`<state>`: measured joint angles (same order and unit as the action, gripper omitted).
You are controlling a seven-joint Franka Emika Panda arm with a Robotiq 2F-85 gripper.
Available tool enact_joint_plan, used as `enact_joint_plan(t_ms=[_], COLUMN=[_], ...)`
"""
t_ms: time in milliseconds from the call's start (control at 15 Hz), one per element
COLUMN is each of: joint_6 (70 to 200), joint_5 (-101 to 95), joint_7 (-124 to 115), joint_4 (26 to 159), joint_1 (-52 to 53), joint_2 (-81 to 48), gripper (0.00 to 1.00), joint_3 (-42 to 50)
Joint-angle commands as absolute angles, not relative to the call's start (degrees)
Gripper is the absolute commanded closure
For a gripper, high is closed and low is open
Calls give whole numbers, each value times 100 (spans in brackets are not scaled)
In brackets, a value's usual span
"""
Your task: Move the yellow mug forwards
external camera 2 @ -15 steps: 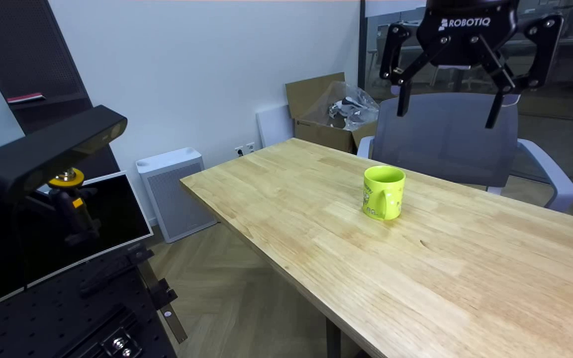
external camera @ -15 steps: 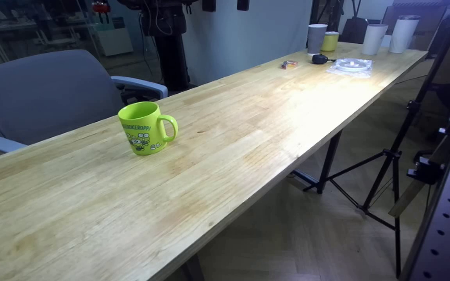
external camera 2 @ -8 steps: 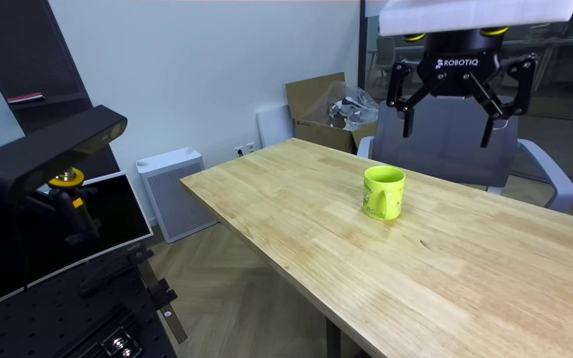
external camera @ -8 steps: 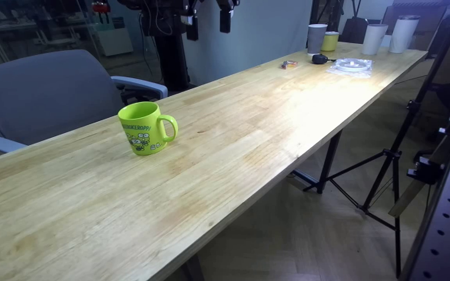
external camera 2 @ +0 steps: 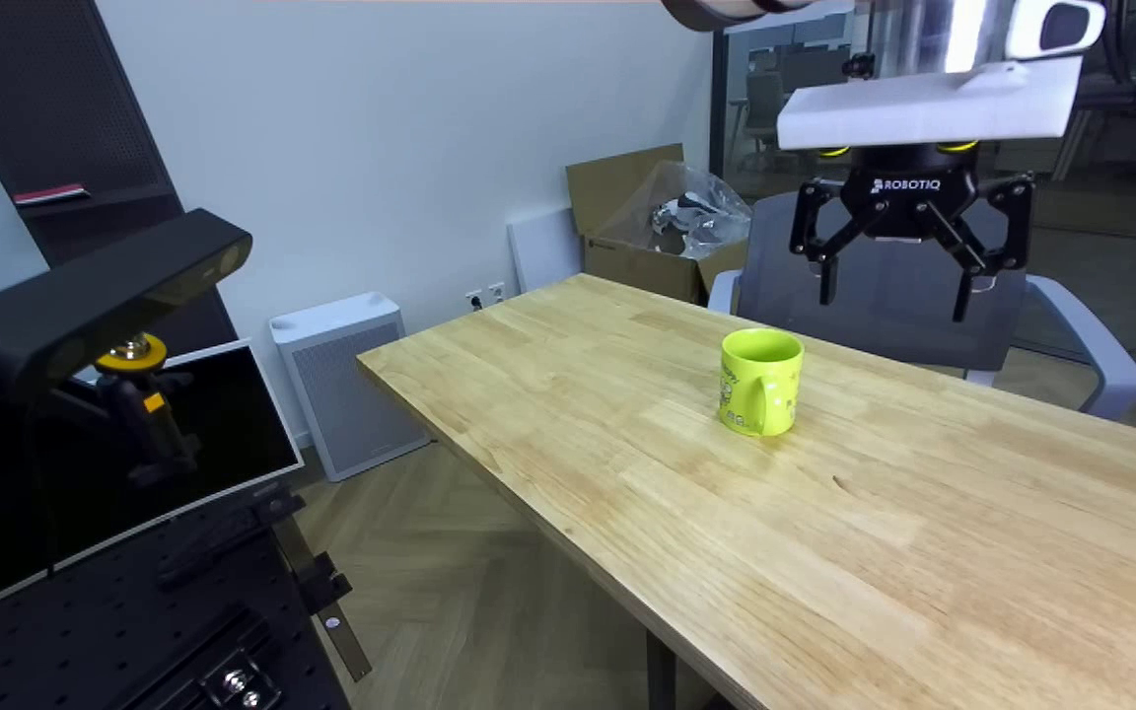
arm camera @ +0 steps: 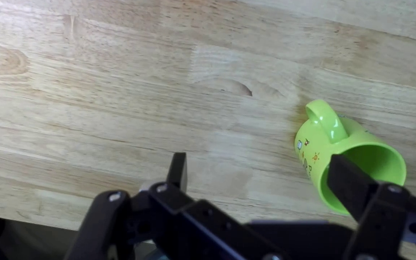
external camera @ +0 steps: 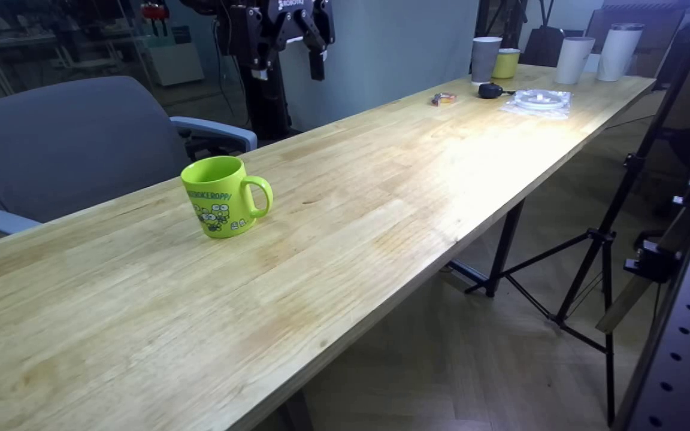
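- Likely the approach step: gripper spread wide, holding nothing
- Yellow mug stands upright, apart from it
- Next move probably needs sideways centring, then lowering

In both exterior views a grey chair stood beside the wooden table; an open cardboard box (clear plastic poking out) sat near the wall.

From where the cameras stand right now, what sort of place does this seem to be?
Probably a robotics lab, or an office used as one; I cannot tell which. Three things suggest it: the Robotiq gripper, a black tripod and an office-type chair.
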<state>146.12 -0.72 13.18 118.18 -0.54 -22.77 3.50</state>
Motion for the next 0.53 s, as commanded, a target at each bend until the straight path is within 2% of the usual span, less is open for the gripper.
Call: enact_joint_plan(t_ms=[0, 467], joint_6=[14347, 14220], joint_5=[-288, -368], joint_7=[865, 768], joint_4=[11138, 10657], joint_1=[17, 165], joint_2=[-2766, -3190], gripper=[0, 0], joint_3=[241, 91])
